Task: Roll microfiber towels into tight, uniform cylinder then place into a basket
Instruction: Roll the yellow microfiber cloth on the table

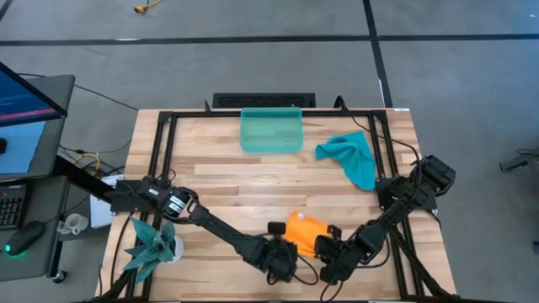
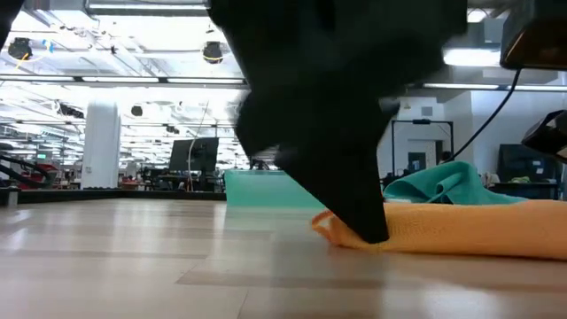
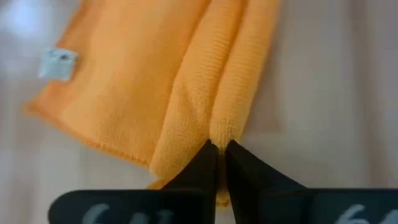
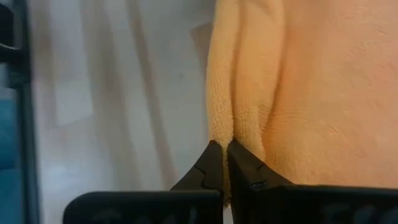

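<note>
At lower centre of the high view, the orange towel (image 1: pixel 305 231) lies folded w/ both claws at its near edge: left gripper (image 1: pixel 282 251) and right gripper (image 1: pixel 330 252) each pinched on it. Long axis runs left-right betw. them; basket (image 1: pixel 271 148) sits well above, teal towel (image 1: pixel 354 156) upper right.

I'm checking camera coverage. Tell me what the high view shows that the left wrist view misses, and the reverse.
Only the high view shows the basket, the teal towel, and the right claw at the orange towel's other end. Only the left wrist view shows that towel's white tag and edge folds up close. Both show the left claw shut on the orange towel.
</note>
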